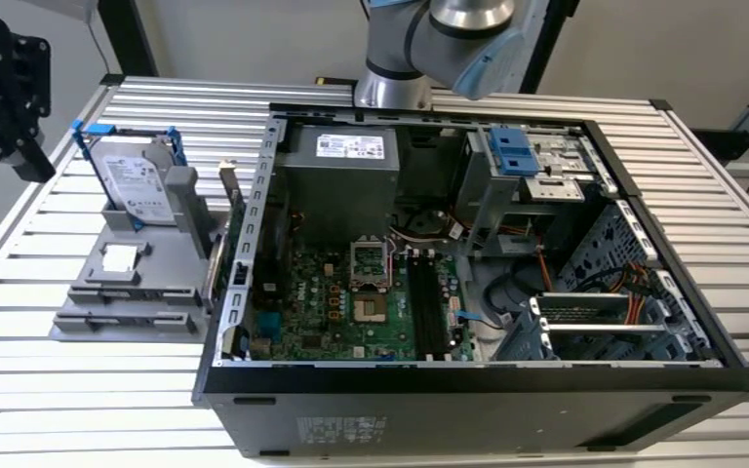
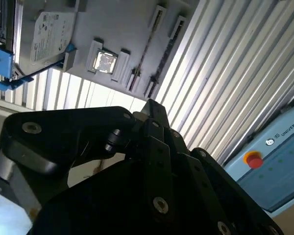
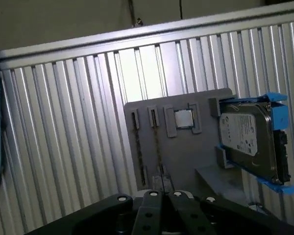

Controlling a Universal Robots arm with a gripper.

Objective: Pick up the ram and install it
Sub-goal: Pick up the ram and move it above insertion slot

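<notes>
Nearest is the black gripper (image 2: 151, 106), seen from close in both wrist views; its jaws look closed together with nothing between them. In the exterior view it hovers at the far left, high and well apart from the grey holder (image 1: 153, 278) on the slatted table (image 1: 75, 400). The holder carries a hard drive (image 1: 134, 185) in a blue frame at its far end, a small chip (image 1: 121, 258) in the middle and two narrow grooves at its near end. The ram (image 3: 157, 146) stands on edge in a groove and appears as a thin dark line in the first wrist view; whether both grooves are filled I cannot tell. To the right is the open computer case (image 1: 479, 375) with the green board (image 1: 335, 302) and its black slots (image 1: 424, 302).

The step in hand is, I judge, the approach for picking. To do it well the jaws should open first, come straight over the middle of the stick and close on its flat sides, not on the groove's end posts. The hard drive stands tall nearby and the case wall is high; a careless path could touch either. The arm (image 1: 413, 49) rises at the far side; a box with a red button (image 2: 255, 159) stands off the table.
</notes>
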